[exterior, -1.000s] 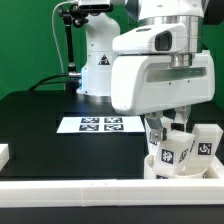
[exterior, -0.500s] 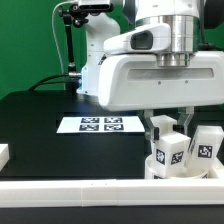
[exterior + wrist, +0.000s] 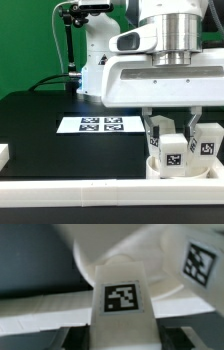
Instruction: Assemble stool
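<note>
The round white seat [image 3: 156, 168] lies at the exterior view's right, against the front rail. My gripper [image 3: 172, 136] is shut on a white leg [image 3: 173, 153] with a square tag and holds it upright on the seat. A second tagged leg [image 3: 207, 143] stands upright on the seat just beside it. In the wrist view the held leg [image 3: 122, 297] fills the middle between my two dark fingers, with my gripper [image 3: 122, 338] at its near end. The seat's curved rim [image 3: 150, 252] and the second leg's tag [image 3: 199, 261] show behind it.
The marker board [image 3: 100, 124] lies on the black table, left of the seat. A long white rail [image 3: 80, 190] runs along the front edge and also shows in the wrist view [image 3: 40, 314]. A white block [image 3: 4, 153] sits at the far left. The arm's base [image 3: 95, 60] stands behind.
My wrist has turned about its vertical axis over the seat, and the held leg's tag has turned with it. The gripper has stayed over the same spot.
</note>
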Robot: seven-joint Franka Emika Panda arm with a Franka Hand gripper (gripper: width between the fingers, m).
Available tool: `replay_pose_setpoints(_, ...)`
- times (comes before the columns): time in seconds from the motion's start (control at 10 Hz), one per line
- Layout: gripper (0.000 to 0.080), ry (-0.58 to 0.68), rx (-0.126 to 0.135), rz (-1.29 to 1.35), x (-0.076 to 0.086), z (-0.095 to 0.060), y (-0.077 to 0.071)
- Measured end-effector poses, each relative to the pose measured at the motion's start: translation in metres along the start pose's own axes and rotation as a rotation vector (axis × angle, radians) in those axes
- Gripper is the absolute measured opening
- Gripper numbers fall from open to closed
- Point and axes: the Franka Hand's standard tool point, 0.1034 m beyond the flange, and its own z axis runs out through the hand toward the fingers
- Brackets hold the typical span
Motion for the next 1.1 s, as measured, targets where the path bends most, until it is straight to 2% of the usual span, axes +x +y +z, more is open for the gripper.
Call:
replay_pose_setpoints(0.2,0.0338,0.006,0.004,0.179,-0.0007,-0.0009,-0.0060)
replay_pose_setpoints(0.7,0.0338,0.001,0.027,0.525,0.0023,-0.0017,-0.0023)
replay_pose_setpoints(0.9,0.0572,0.000,0.027,0.515,0.0020,-0.0012,-0.0023)
replay_pose_setpoints(1.0,0.0625,0.000,0.027,0.515,0.0019,-0.0011,-0.0023)
replay_pose_setpoints(1.1,0.0625,0.000,0.026,0.515,0.0018,-0.0009,-0.0022)
